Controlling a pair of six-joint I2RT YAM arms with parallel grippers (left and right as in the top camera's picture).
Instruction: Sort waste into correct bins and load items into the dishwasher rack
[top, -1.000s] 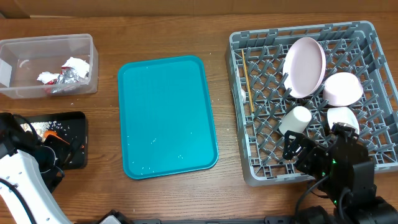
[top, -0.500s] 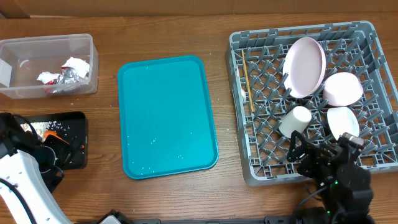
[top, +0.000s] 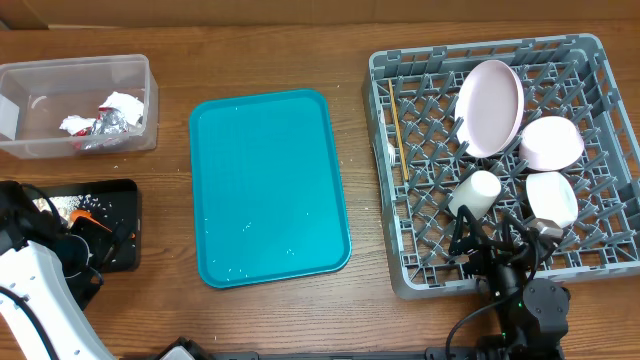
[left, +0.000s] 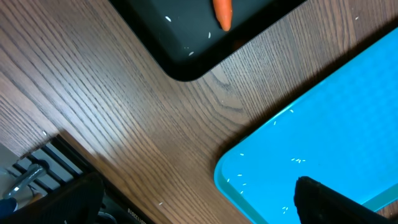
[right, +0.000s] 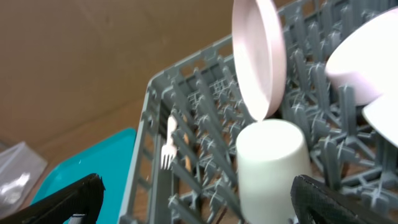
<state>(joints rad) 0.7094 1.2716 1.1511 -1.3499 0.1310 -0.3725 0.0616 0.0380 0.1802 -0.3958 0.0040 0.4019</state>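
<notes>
The dishwasher rack (top: 379, 130) on the right holds an upright white plate (top: 490, 105), two bowls (top: 551, 142) (top: 553, 197), a cup (top: 475, 192) and a white fork (top: 397, 135). My right gripper (top: 497, 240) hangs open over the rack's near edge. In the right wrist view the cup (right: 270, 162) stands just ahead of its spread fingers, apart from them. The clear tub (top: 30, 100) holds napkins and a foil wrapper (top: 105, 120). The black tray (top: 115, 200) holds a carrot (top: 88, 222). My left gripper (left: 199, 205) is open and empty over bare wood beside that tray (left: 180, 37).
A flat teal tray (top: 265, 185) with a few specks lies between the bins and the rack. Its corner (left: 323, 130) shows in the left wrist view. The left arm's white body fills the near left corner. Bare wood surrounds the tray.
My right arm has come down a little at the rack's near edge. The left arm and all objects stay put.
</notes>
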